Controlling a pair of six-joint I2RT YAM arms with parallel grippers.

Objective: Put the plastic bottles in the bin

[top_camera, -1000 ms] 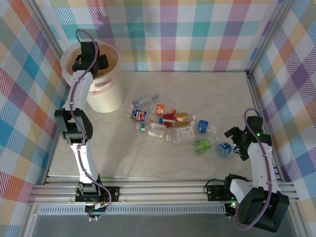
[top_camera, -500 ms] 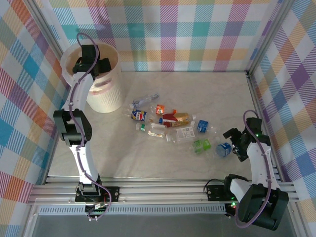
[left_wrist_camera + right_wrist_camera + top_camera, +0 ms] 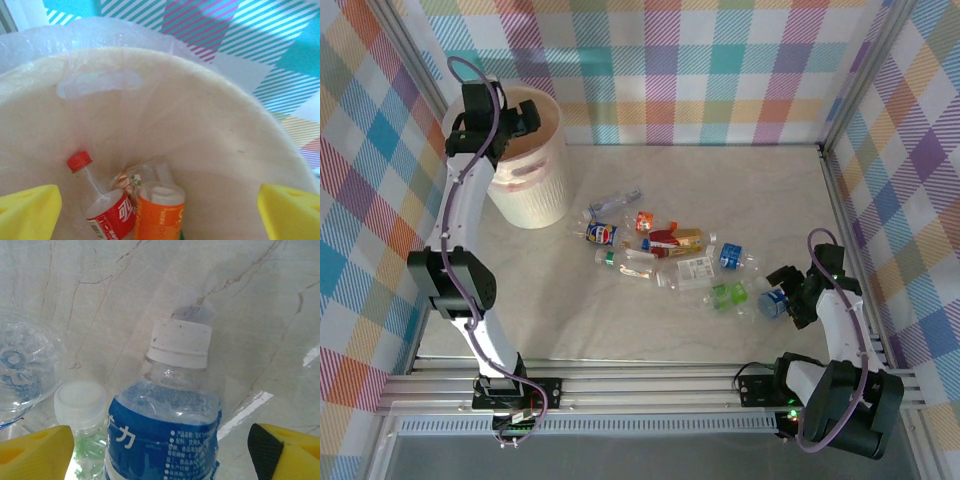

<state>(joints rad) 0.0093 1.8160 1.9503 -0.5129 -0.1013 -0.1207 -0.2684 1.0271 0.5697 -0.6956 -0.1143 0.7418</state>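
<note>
Bottles are only partly dealt with. My left pincer point(image 3: 157, 196) hangs over the mouth of the bin point(image 3: 225, 125) with its yellow fingers spread wide and nothing between them. At the bottom of the bin I see a red-capped bottle point(image 3: 106, 214) with a red label and an orange-labelled bottle point(image 3: 158, 222) with its clear end up beside it. Behind them is something clear that I cannot make out. So at least two are in, by my reckoning.

Most of the job is left. A loose cluster of bottles point(image 3: 660, 250) lies on the table point(image 3: 740, 180), well apart from the bin at the far left corner. My right pincer point(image 3: 160, 450) is down at the right end of that cluster, its fingers either side of a blue-labelled bottle point(image 3: 165, 437) with a white cap. There is a gap on both sides, so I judge it open and not gripping. A green-labelled bottle point(image 3: 80, 402) lies just beside the blue one.
</note>
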